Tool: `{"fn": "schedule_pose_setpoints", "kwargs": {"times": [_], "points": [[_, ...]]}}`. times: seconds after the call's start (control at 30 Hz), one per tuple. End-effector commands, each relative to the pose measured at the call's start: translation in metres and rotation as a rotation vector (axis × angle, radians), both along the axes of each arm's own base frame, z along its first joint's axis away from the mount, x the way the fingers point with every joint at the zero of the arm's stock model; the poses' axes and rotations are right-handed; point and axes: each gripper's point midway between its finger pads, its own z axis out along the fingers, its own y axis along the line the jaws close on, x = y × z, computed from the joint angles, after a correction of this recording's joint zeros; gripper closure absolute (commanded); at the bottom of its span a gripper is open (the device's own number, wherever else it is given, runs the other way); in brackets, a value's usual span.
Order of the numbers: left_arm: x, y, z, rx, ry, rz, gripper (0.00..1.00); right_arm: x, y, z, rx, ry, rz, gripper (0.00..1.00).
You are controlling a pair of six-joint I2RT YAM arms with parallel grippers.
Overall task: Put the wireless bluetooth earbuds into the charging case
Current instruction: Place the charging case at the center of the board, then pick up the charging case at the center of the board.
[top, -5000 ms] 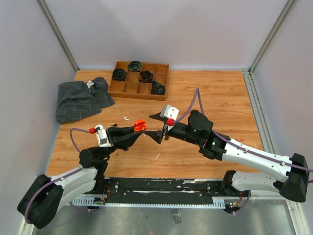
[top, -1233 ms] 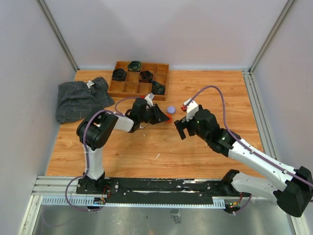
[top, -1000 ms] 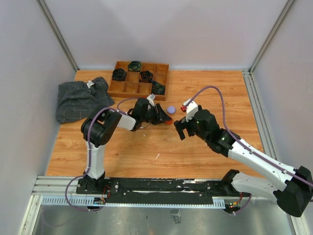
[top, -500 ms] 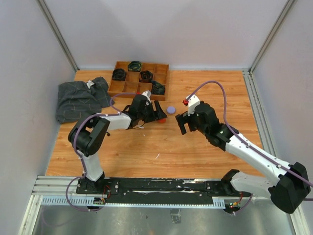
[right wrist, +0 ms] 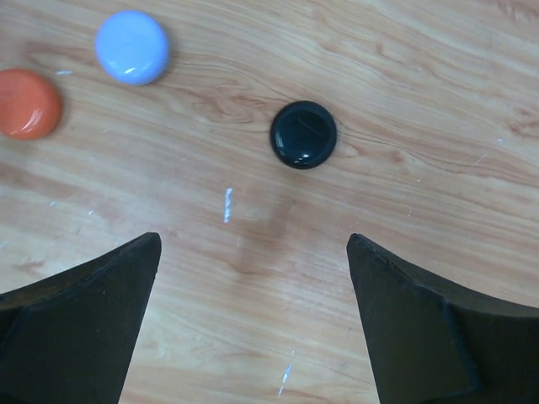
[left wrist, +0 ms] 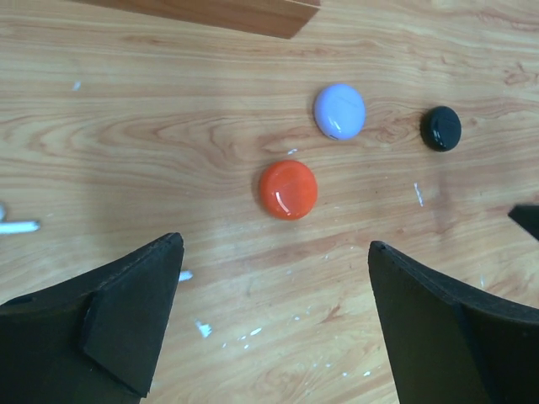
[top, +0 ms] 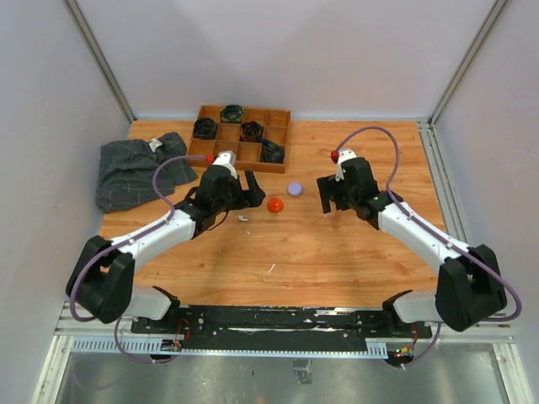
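Three round shut charging cases lie on the wooden table: an orange-red one [top: 274, 204] [left wrist: 288, 189], a lilac one [top: 294, 188] [left wrist: 340, 111] and a black one [right wrist: 303, 135] [left wrist: 440, 128]. My left gripper [top: 249, 190] [left wrist: 274, 246] stands open just left of the orange-red case, apart from it, with nothing between its fingers. My right gripper [top: 330, 204] [right wrist: 253, 241] is open too, hovering near the black case without touching it. A thin white bit [left wrist: 17, 226] lies at the left edge of the left wrist view; I cannot tell whether it is an earbud.
A wooden compartment tray [top: 221, 150] holding dark coiled items sits at the back, its corner [left wrist: 253, 13] showing in the left wrist view. A grey cloth [top: 135, 172] lies at the back left. Small white flecks [left wrist: 202, 328] dot the table.
My left gripper has opened and pulled back to the left, leaving the orange-red case lying free on the table. The right arm has swung toward the back right.
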Motion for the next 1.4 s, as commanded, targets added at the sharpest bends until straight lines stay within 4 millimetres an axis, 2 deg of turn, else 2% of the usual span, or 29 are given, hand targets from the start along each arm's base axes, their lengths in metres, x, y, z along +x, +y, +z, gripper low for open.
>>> {"fn": "schedule_pose_setpoints", "kwargs": {"times": [0.0, 0.07, 0.27, 0.47, 0.63, 0.77, 0.93, 1.13, 1.37], "points": [[-0.007, 0.031, 0.009, 0.074, -0.074, 0.061, 0.04, 0.023, -0.017, -0.009, 0.040, 0.053, -0.122, 0.07], [-0.010, 0.039, 0.013, 0.087, -0.111, 0.076, 0.04, 0.033, -0.022, -0.016, 0.034, 0.075, -0.149, 0.09], [-0.024, 0.052, 0.003, 0.133, -0.162, 0.055, 0.04, 0.058, -0.025, -0.043, 0.023, 0.132, -0.222, 0.15], [-0.031, 0.050, -0.004, 0.096, -0.236, 0.022, 0.05, 0.073, -0.026, -0.083, 0.007, 0.205, -0.307, 0.21], [-0.034, 0.052, -0.013, 0.100, -0.247, 0.015, 0.06, 0.081, -0.026, -0.099, 0.007, 0.212, -0.351, 0.27], [-0.036, 0.048, -0.012, 0.085, -0.247, -0.007, 0.06, 0.083, -0.026, -0.108, 0.003, 0.227, -0.364, 0.31], [-0.039, 0.043, -0.008, 0.062, -0.253, -0.031, 0.08, 0.083, -0.028, -0.110, -0.001, 0.222, -0.361, 0.39], [-0.042, 0.029, 0.005, 0.000, -0.272, -0.091, 0.10, 0.073, -0.027, -0.100, 0.003, 0.211, -0.323, 0.56], [-0.049, 0.011, 0.038, -0.105, -0.288, -0.153, 0.10, 0.051, -0.011, -0.078, 0.002, 0.169, -0.213, 0.59]]}}
